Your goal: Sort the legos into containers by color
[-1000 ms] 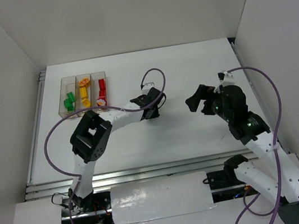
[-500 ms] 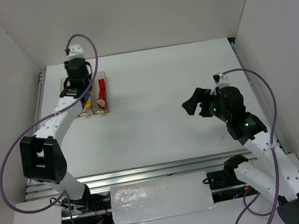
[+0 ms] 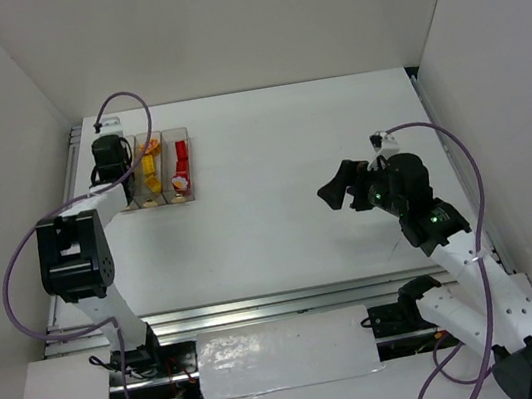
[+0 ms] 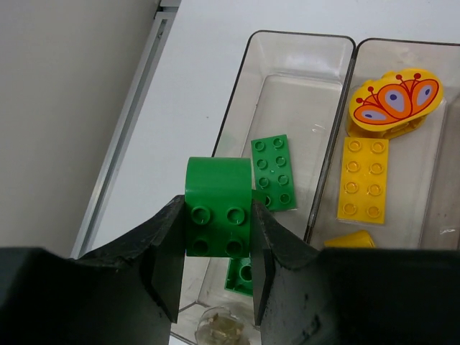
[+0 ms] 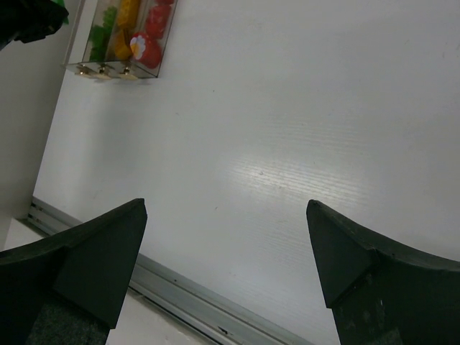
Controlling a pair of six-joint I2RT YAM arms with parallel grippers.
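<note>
My left gripper [image 4: 217,210] is shut on a green lego [image 4: 218,188] with a rounded end and hangs over the leftmost of the containers [image 4: 248,57]. Two more green legos [image 4: 272,172] lie in that bin. The middle bin holds a yellow lego [image 4: 363,180] and a butterfly-printed piece [image 4: 395,100]. In the top view my left gripper [image 3: 110,159] covers the left bin of the containers [image 3: 171,200], with yellow legos [image 3: 148,163] and red legos [image 3: 180,154] beside it. My right gripper [image 3: 338,186] stands open over bare table, nothing between its fingers [image 5: 108,244].
A metal rail [image 4: 126,136] runs along the table's left edge, just left of the bins, with a white wall beyond it. Another rail [image 3: 263,306] borders the near edge. White walls close in the back and right sides.
My left arm has swung from the table's middle to the far-left bins with the green lego in its jaws. My right gripper has drifted slightly left, still open.
</note>
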